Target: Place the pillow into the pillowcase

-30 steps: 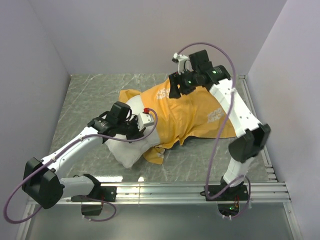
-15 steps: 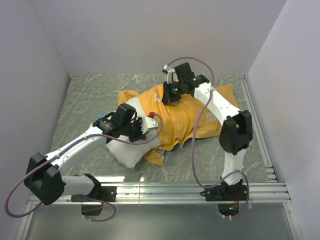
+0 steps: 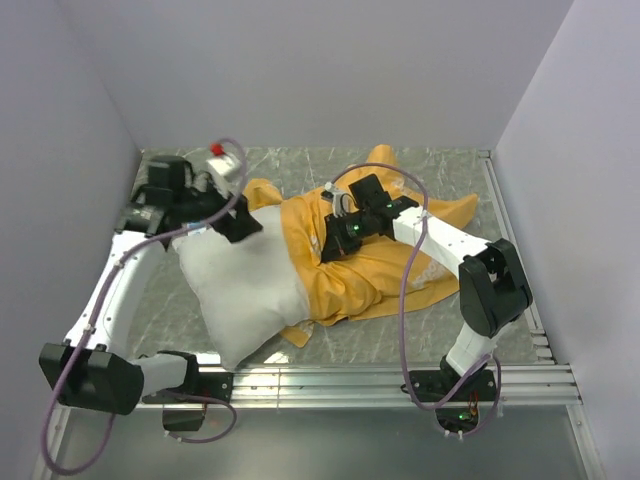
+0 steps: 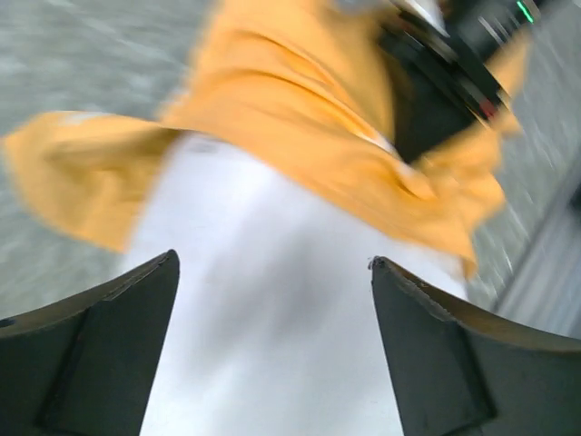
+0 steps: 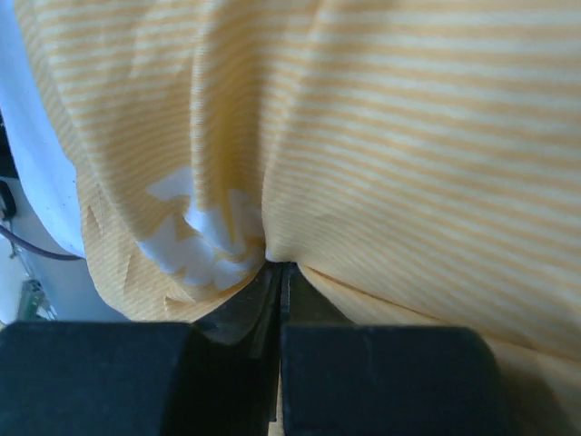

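The white pillow (image 3: 245,290) lies at the left of the table, its right end tucked under the orange-yellow pillowcase (image 3: 385,270). My left gripper (image 3: 238,224) hovers open over the pillow's far end, holding nothing. In the left wrist view its fingers (image 4: 109,363) stand wide apart around the left gripper (image 4: 272,263) midpoint, above the pillow (image 4: 272,345), with the pillowcase (image 4: 290,118) beyond. My right gripper (image 3: 335,246) is shut on a bunched fold of the pillowcase (image 5: 408,136) near its white lettering (image 5: 195,245); the right gripper (image 5: 278,265) pinches the cloth at its tips.
The grey marbled table (image 3: 170,300) is walled by pale panels on the left, back and right. An aluminium rail (image 3: 340,378) with both arm bases runs along the near edge. The right arm (image 4: 445,64) shows blurred in the left wrist view.
The left gripper opened, let go of the pillow and swung back to the far left. The right gripper came down and nearer and shut on the pillowcase.
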Robot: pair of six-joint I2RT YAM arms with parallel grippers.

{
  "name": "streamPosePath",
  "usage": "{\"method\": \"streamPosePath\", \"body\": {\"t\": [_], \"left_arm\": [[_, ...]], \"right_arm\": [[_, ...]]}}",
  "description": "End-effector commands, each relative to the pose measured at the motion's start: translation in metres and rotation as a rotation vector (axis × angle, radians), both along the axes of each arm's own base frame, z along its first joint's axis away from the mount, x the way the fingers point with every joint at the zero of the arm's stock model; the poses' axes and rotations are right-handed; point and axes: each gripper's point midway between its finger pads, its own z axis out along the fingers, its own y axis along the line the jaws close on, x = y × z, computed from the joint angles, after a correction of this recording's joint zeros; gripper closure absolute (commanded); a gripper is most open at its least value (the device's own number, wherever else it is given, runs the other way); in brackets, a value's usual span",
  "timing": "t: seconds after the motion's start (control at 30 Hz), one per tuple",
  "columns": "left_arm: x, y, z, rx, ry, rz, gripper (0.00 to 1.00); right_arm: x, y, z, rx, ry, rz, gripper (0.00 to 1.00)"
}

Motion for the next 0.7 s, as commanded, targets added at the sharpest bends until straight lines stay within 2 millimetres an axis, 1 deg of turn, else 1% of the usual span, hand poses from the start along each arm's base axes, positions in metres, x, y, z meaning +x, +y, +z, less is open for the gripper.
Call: {"method": "streamPosePath", "body": {"t": [0.0, 0.03, 0.07, 0.1, 0.13, 0.17, 0.2, 0.23, 0.27, 0.3, 0.33, 0.37, 0.4, 0.47, 0.5, 0.53, 0.57, 0.6, 0.63, 0.67], "left_arm": [[0.019, 0.028, 0.013, -0.104, 0.105, 0.106, 0.08], [0.034, 0.044, 0.008, -0.109, 0.115, 0.144, 0.07], [0.049, 0.047, -0.013, -0.100, 0.179, 0.149, 0.01], [0.064, 0.056, -0.012, -0.102, 0.179, 0.167, 0.01], [0.068, 0.055, -0.016, -0.126, 0.210, 0.124, 0.01], [0.071, 0.054, -0.043, -0.110, 0.322, 0.092, 0.01], [0.082, 0.052, -0.038, -0.109, 0.280, 0.044, 0.01], [0.084, 0.048, -0.043, -0.133, 0.309, 0.019, 0.01], [0.086, 0.045, -0.064, -0.132, 0.373, -0.009, 0.01], [0.088, 0.042, -0.068, -0.132, 0.382, -0.032, 0.01], [0.084, 0.034, -0.073, -0.147, 0.404, -0.071, 0.01], [0.083, 0.033, -0.085, -0.154, 0.441, -0.085, 0.01], [0.072, 0.022, -0.093, -0.150, 0.466, -0.133, 0.01], [0.056, 0.002, -0.097, -0.185, 0.491, -0.220, 0.01], [0.043, -0.005, -0.096, -0.206, 0.539, -0.250, 0.01], [0.034, -0.016, -0.095, -0.217, 0.547, -0.295, 0.01], [0.030, -0.024, -0.091, -0.261, 0.563, -0.325, 0.06], [0.030, -0.029, -0.085, -0.284, 0.567, -0.344, 0.27], [0.022, -0.034, -0.077, -0.308, 0.611, -0.362, 0.44], [0.023, -0.037, -0.076, -0.333, 0.603, -0.395, 0.83]], "right_arm": [[-0.021, -0.011, -0.037, -0.089, 0.016, 0.088, 1.00], [-0.018, -0.011, -0.041, -0.098, 0.006, 0.085, 1.00], [-0.017, -0.011, -0.042, -0.100, 0.007, 0.085, 1.00], [-0.016, -0.011, -0.042, -0.102, -0.013, 0.105, 1.00], [-0.015, -0.011, -0.042, -0.106, -0.020, 0.104, 1.00], [-0.015, -0.012, -0.040, -0.102, -0.022, 0.104, 1.00], [-0.018, -0.012, -0.041, -0.105, -0.026, 0.116, 1.00], [-0.018, -0.013, -0.040, -0.115, -0.042, 0.116, 1.00], [-0.019, -0.015, -0.042, -0.122, -0.050, 0.118, 1.00], [-0.022, -0.016, -0.046, -0.133, -0.053, 0.120, 1.00], [-0.023, -0.017, -0.046, -0.137, -0.061, 0.121, 1.00], [-0.023, -0.018, -0.049, -0.155, -0.067, 0.120, 1.00], [-0.025, -0.019, -0.052, -0.164, -0.067, 0.123, 1.00], [-0.025, -0.021, -0.054, -0.178, -0.083, 0.116, 1.00], [-0.025, -0.022, -0.055, -0.181, -0.092, 0.115, 1.00], [-0.025, -0.021, -0.052, -0.180, -0.108, 0.115, 1.00], [-0.025, -0.021, -0.051, -0.182, -0.117, 0.114, 1.00], [-0.026, -0.020, -0.051, -0.185, -0.127, 0.117, 1.00], [-0.025, -0.019, -0.046, -0.177, -0.147, 0.114, 1.00], [-0.026, -0.018, -0.043, -0.172, -0.162, 0.116, 1.00]]}}
